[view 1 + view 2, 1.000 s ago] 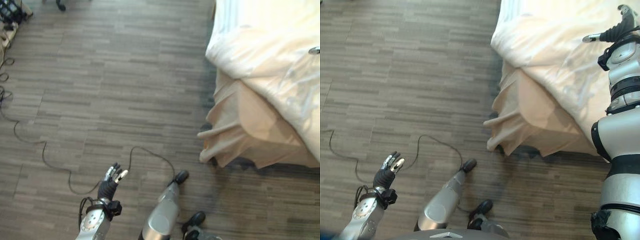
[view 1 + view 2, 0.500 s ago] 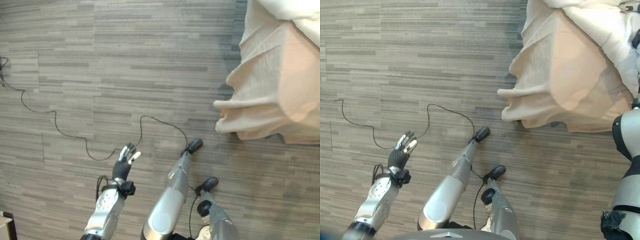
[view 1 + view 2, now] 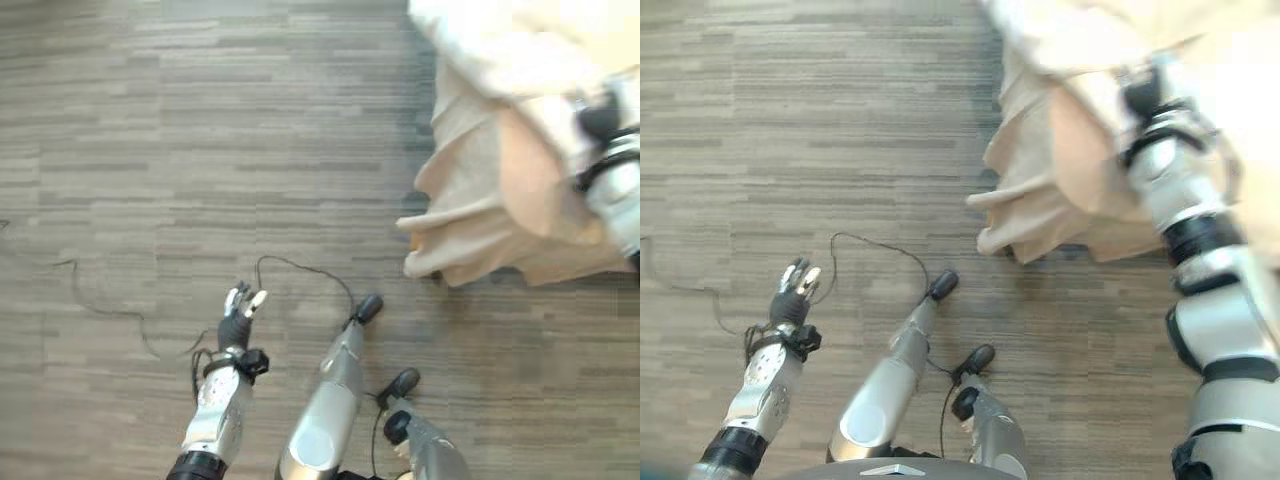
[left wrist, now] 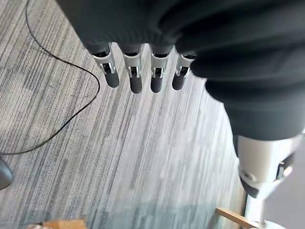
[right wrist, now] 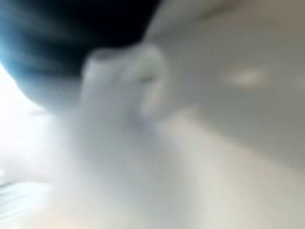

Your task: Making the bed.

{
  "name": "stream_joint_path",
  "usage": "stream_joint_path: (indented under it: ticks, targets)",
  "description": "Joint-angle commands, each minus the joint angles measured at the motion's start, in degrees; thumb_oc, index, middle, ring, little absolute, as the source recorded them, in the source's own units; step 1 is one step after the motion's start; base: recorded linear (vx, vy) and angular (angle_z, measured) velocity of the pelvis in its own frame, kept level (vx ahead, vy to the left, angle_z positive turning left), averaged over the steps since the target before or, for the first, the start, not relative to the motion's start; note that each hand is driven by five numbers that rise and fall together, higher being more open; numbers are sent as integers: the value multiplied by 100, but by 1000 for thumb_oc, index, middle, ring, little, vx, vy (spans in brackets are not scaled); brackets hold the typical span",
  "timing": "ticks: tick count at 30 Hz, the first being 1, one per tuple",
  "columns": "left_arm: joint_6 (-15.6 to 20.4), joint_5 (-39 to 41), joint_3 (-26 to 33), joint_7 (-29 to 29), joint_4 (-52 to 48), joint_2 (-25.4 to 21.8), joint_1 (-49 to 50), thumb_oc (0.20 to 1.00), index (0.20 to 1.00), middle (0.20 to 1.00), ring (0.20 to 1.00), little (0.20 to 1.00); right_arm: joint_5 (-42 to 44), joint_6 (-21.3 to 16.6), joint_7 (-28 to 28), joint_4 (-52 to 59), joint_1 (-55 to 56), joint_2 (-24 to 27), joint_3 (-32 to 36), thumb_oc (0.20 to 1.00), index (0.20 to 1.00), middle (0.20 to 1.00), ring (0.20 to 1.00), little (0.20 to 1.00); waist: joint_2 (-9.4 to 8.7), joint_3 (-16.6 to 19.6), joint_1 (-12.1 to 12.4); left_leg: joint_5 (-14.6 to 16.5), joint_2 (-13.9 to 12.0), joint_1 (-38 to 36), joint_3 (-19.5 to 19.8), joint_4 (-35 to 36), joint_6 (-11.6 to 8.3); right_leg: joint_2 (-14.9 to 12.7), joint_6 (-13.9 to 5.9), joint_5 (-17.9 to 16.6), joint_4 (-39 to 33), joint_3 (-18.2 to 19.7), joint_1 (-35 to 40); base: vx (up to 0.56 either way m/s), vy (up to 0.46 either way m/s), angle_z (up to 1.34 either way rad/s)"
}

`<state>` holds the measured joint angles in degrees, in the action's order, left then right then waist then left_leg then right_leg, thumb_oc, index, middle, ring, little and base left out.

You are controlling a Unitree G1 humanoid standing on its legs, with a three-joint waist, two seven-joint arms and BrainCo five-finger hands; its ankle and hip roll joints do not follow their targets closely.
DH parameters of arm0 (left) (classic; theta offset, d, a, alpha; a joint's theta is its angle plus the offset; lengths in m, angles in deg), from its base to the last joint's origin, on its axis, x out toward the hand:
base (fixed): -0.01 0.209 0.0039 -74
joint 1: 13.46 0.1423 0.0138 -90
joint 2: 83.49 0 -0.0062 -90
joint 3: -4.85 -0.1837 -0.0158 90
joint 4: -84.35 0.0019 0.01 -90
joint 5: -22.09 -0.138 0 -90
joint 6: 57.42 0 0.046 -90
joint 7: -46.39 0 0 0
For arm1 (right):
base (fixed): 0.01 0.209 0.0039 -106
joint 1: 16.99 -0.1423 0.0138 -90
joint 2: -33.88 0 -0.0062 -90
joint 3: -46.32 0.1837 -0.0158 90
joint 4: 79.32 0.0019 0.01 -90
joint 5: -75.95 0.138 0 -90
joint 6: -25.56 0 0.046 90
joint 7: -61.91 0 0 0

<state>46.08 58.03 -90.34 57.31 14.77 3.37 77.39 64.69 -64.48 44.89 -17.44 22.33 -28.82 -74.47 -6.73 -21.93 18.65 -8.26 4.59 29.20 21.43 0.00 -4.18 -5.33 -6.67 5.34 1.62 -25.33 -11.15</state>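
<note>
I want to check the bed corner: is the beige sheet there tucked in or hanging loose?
Hanging loose. The beige sheet falls in folds off the bed's corner toward the wooden floor, below the white duvet.

Matt grey wood-plank floor [image 3: 200,130], soft cream cloth bedding [image 3: 480,40], creased beige cloth bed skirt [image 3: 480,220]

Item 1: floor [image 3: 200,150]. I log grey-brown flooring laid in long narrow streaked strips, running across both eye views and under the left wrist view.

Item 2: pale wooden strip [image 4: 232,217]. It lies low on the floor, at an angle.

Item 3: tan-edged piece [image 4: 53,223]. I cannot tell what it is.
</note>
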Motion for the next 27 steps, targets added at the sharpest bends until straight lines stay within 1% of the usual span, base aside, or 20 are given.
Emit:
stream_joint_path:
  ticks: [1, 2, 3, 5, 6, 7, 8, 10, 11, 12, 13, 14, 15, 17, 21, 22, 23, 25, 26, 27]
  targets:
    - [147, 98, 77, 83, -379, 90, -5, 1000, 1000, 1000, 1000, 1000, -358, -288, 1926, -301, 1553, -1620, -1303, 200, 200, 200, 200, 200, -19, -652, 205, -30, -48, -494, -291, 376, -9, -111, -72, -584, -395, 257, -74, 10, 56, -24]
    - [152, 99, 102, 100, -354, 110, 25, 1000, 1000, 1000, 1000, 1000, -407, -325, 2025, -219, 1906, -1804, -1310, 200, 200, 200, 200, 200, -49, -613, 147, -13, -75, -564, -341, 383, -6, -118, -80, -593, -384, 289, -38, 5, 47, -16]
    - [154, 99, 99, 100, -356, 106, 36, 1000, 1000, 1000, 1000, 1000, -411, -325, 2025, -215, 1919, -1808, -1308, 200, 200, 200, 200, 200, -53, -608, 153, -11, -75, -569, -345, 384, -5, -118, -80, -593, -386, 293, -35, 13, 35, -13]
    - [169, 31, 167, 110, -297, 68, 101, 1000, 1000, 1000, 1000, 1000, -916, -318, 2262, -526, 2608, -2164, -1499, 200, 200, 200, 200, 200, -74, -441, 40, 41, -90, -762, -414, 406, 15, -142, -90, -567, -377, 339, 106, 24, 45, -22]
    - [178, 30, 159, 119, -282, 67, 100, 1000, 1000, 1000, 1000, 1000, -1035, -285, 2270, -805, 2717, -2330, -1545, 200, 200, 200, 200, 200, -49, -398, 21, 48, -92, -812, -419, 406, 20, -152, -93, -562, -373, 338, 146, 16, 35, -18]
    - [179, 30, 162, 118, -283, 62, 106, 1000, 1000, 1000, 1000, 1000, -1041, -294, 2258, -826, 2715, -2347, -1550, 200, 200, 200, 200, 200, -53, -399, 20, 49, -92, -817, -418, 407, 20, -151, -93, -562, -376, 336, 153, 5, 38, 0]
    - [157, 26, 147, 109, -250, 48, 120, 1000, 1000, 1000, 1000, 1000, -1250, -161, 2226, -1352, 2824, -2720, -1561, 200, 200, 200, 200, 200, -10, -259, -17, 75, -94, -950, -432, 414, 33, -177, -96, -547, -373, 348, 259, 13, 42, 6]
    - [145, 8, 91, 99, -181, 31, 89, 1000, 1000, 1000, 1000, 1000, -1271, 9, 2088, -2237, 2778, -3117, -1521, 200, 200, 200, 200, 200, 69, -114, -30, 90, -82, -1066, -446, 421, 49, -201, -91, -536, -377, 355, 357, 10, 42, 7]
    - [146, 9, 94, 98, -179, 23, 87, 1000, 1000, 1000, 1000, 1000, -1273, -3, 2074, -2265, 2768, -3139, -1522, 200, 200, 200, 200, 200, 63, -121, -29, 91, -82, -1073, -446, 421, 48, -200, -91, -536, -379, 354, 364, 13, 34, 2]
    - [112, 23, 61, 61, -111, 7, 65, 1000, 1000, 1000, 1000, 1000, -1101, 130, 1971, -3155, 2748, -3478, -1398, 912, 912, 912, 912, 912, 133, 35, -24, 106, -73, -1193, -456, 427, 64, -229, -86, -528, -374, 366, 462, 26, 25, 4]
    - [74, 24, 39, 12, -62, -6, 37, 1000, 1000, 1000, 1000, 1000, -926, 205, 1929, -3661, 2763, -3590, -1239, 1000, 1000, 1000, 1000, 1000, 166, 121, -24, 117, -63, -1269, -456, 430, 73, -241, -82, -517, -371, 361, 527, 42, 38, 2]
    - [32, 34, 31, -52, -54, -19, 48, 1000, 1000, 1000, 1000, 1000, -761, 239, 1903, -3962, 2831, -3627, -1075, 1000, 1000, 1000, 1000, 1000, 201, 193, -29, 128, -55, -1341, -455, 431, 85, -253, -79, -509, -373, 352, 592, 0, 0, 0]
    - [32, 35, 30, -53, -54, -21, 49, 1000, 1000, 1000, 1000, 1000, -760, 235, 1900, -3969, 2830, -3632, -1073, 1000, 1000, 1000, 1000, 1000, 202, 189, -28, 129, -55, -1347, -454, 432, 84, -253, -79, -509, -374, 352, 598, 0, 0, 0]
    - [-11, 67, 81, -171, -58, -38, 113, 1000, 1000, 1000, 1000, 1000, -409, 270, 1809, -4394, 3025, -3519, -577, 1000, 1000, 1000, 1000, 1000, 270, 375, -78, 157, -30, -1480, -458, 435, 109, -286, -88, -500, -388, 334, 735, 47, 41, 7]
    - [-67, 79, 408, -371, 41, -41, 191, 1000, 1000, 1000, 1000, 1000, 156, 194, 1726, -4791, 3750, -2763, 604, 1000, 1000, 1000, 1000, 1000, 273, 776, -289, 219, -28, -1783, -526, 453, 161, -330, -132, -513, -410, 368, 1000, 83, 28, 16]
    - [-70, 60, 475, -441, 42, -37, 224, 1000, 1000, 1000, 1000, 1000, 223, 187, 1786, -4882, 3975, -2561, 862, 1000, 1000, 1000, 1000, 1000, 254, 868, -337, 268, -23, -1867, -543, 448, 164, -339, -134, -482, -412, 371, 1086, 141, -25, -15]
    - [-104, 43, 588, -580, 61, -17, 265, 1000, 1000, 1000, 1000, 1000, 456, 195, 2024, -5071, 4507, -2193, 1423, 1000, 1000, 1000, 1000, 1000, 227, 1082, -476, 319, -21, -2014, -544, 455, 178, -357, -142, -457, -420, 355, 1227, 155, -29, -20]
    - [-141, -11, 622, -691, 15, -15, 329, 1000, 1000, 1000, 1000, 1000, 614, 220, 2166, -5248, 4879, -2002, 1860, 1000, 1000, 1000, 1000, 1000, 219, 1274, -564, 361, -11, -2132, -526, 463, 186, -370, -147, -432, -441, 318, 1359, 101, -8, -7]
    - [-141, -11, 617, -691, 14, -12, 327, 1000, 1000, 1000, 1000, 1000, 614, 221, 2167, -5245, 4882, -1999, 1866, 1000, 1000, 1000, 1000, 1000, 223, 1286, -569, 338, -5, -2115, -517, 470, 191, -373, -152, -452, -449, 308, 1347, 49, 1, -12]
    - [-157, -35, 645, -730, 10, -17, 342, 1000, 1000, 1000, 1000, 1000, 766, 253, 2223, -5320, 5070, -1898, 2113, 1000, 1000, 1000, 1000, 1000, 217, 1374, -632, 361, -19, -2173, -546, 473, 195, -379, -160, -446, -458, 321, 1392, 56, 8, -22]
